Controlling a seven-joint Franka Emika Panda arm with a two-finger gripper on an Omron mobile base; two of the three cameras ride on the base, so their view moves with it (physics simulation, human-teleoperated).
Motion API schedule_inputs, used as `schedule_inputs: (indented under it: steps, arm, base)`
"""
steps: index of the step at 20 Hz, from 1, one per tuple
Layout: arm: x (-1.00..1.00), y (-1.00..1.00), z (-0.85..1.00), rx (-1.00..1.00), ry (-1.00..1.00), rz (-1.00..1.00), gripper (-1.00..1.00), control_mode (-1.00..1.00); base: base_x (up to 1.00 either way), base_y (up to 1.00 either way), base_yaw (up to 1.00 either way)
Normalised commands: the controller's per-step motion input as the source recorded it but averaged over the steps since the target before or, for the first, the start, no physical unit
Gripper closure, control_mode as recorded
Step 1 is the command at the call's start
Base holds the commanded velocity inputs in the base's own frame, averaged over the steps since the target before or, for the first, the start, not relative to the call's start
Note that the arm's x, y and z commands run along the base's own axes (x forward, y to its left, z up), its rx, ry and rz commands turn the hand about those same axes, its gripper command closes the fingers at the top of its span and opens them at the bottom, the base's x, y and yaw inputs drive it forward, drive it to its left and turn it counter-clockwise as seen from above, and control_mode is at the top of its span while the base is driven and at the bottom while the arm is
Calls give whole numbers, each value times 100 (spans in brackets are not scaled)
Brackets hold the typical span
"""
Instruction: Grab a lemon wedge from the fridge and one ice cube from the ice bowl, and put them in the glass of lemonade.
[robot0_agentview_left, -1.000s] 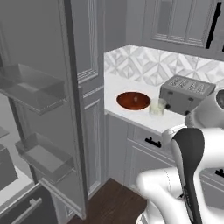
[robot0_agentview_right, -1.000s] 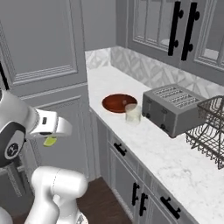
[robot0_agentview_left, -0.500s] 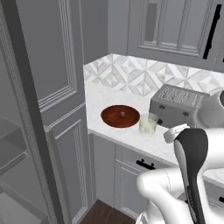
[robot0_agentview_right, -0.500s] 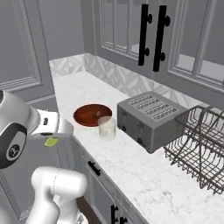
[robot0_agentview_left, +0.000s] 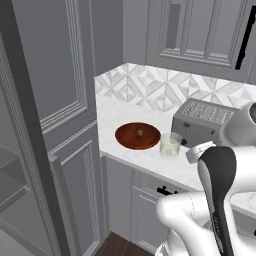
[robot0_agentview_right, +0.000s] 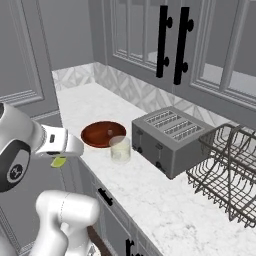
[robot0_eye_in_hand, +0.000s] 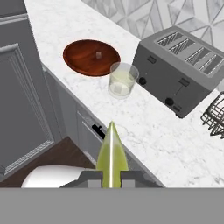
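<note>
As base shifted, lemon wedge (robot0_eye_in_hand: 111, 153) still gripped

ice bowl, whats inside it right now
One ice cube sits near the middle of the ice bowl. The rest of its floor shows bare; nothing covers it.

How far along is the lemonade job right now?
Done: the lemon wedge is out of the fridge, pinched in the shut hand. In hand: carrying it toward the glass of lemonade on the counter. Left: drop it in, then move the ice cube from the ice bowl into the glass.
</note>
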Motion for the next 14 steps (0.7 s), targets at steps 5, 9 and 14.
schedule_inputs:
  steps: [5, 9, 14]
  arm:
    - [74, 0, 0, 0, 20, 0, 100, -100]
    - [100, -2, -7, 0, 23, 2, 100, -100]
    - [100, -30, -66, 0, 15, 0, 100, -100]
  base:
    - [9, 0, 0]
    - [0, 0, 0]
    - [0, 0, 0]
